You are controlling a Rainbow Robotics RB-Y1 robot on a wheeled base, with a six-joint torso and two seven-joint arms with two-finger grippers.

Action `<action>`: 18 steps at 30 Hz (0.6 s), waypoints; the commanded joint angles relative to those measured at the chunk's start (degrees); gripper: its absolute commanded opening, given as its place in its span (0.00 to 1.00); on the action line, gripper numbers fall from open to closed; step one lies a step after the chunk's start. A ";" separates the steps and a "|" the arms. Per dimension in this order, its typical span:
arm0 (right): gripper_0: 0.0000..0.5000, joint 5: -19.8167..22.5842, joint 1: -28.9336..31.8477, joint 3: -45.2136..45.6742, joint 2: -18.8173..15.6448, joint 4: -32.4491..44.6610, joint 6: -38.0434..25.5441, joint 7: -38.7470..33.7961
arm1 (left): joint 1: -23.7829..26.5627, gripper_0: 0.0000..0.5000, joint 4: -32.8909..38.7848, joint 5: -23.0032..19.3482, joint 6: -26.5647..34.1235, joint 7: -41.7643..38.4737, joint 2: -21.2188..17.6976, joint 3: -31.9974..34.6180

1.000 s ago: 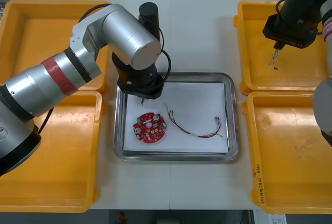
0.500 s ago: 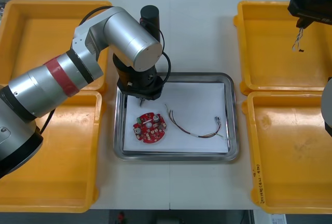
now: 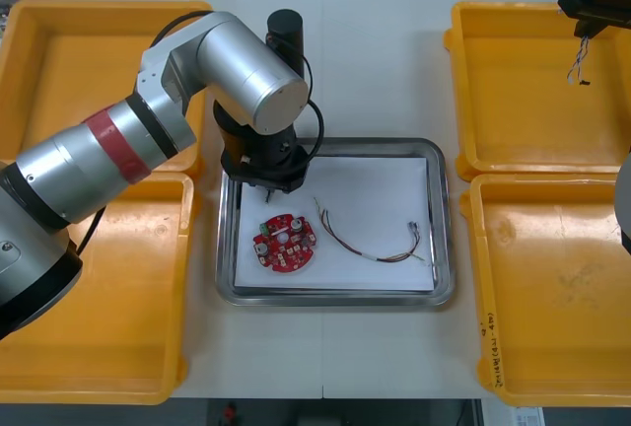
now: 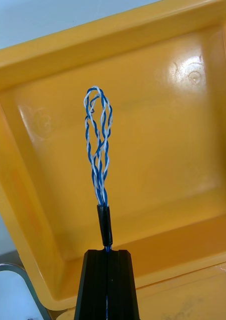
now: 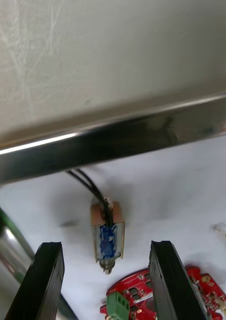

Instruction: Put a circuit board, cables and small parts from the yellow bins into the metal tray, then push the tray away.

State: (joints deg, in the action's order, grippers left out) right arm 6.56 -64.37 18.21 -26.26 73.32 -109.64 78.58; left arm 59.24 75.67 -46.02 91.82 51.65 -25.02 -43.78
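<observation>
My left gripper (image 3: 266,186) hangs over the far left corner of the metal tray (image 3: 335,143). In the left wrist view its fingers (image 5: 48,270) stand open. A small metal part (image 5: 108,235) with black leads lies on the tray's white inside between them, touching neither. The round red circuit board (image 3: 284,245) lies just nearer, and a red and yellow cable (image 3: 370,242) lies to its right. My right gripper (image 3: 590,24) is high over the far right yellow bin (image 3: 523,101). It is shut on a twisted blue and white cable (image 4: 98,145), which dangles from the gripper (image 4: 107,257).
Two yellow bins (image 3: 99,61) (image 3: 99,288) flank the tray on the left, and a second right bin (image 3: 552,288) sits near the front. The left arm's silver forearm (image 3: 128,130) crosses the left bins. A corner of the tray (image 4: 13,292) shows beside the right fingers.
My left gripper has stayed almost still above the small metal part, which lies on the tray. My right gripper has carried the blue and white cable up and toward the far right.
</observation>
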 commanded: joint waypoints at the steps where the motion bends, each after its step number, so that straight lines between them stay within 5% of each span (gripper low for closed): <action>1: 0.00 0.30 -0.14 -0.28 -2.30 2.62 -0.36 1.67 | 1.31 1.00 5.01 0.93 4.68 2.14 1.20 4.41; 18: 0.00 15.85 1.26 -3.97 -3.80 13.69 -0.36 4.13 | 1.31 1.00 15.29 3.75 18.18 2.93 0.85 18.73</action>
State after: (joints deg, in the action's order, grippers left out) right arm 19.76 -64.16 17.37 -27.37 81.55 -109.80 79.28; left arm 59.24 88.57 -42.92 108.50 51.65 -25.01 -29.31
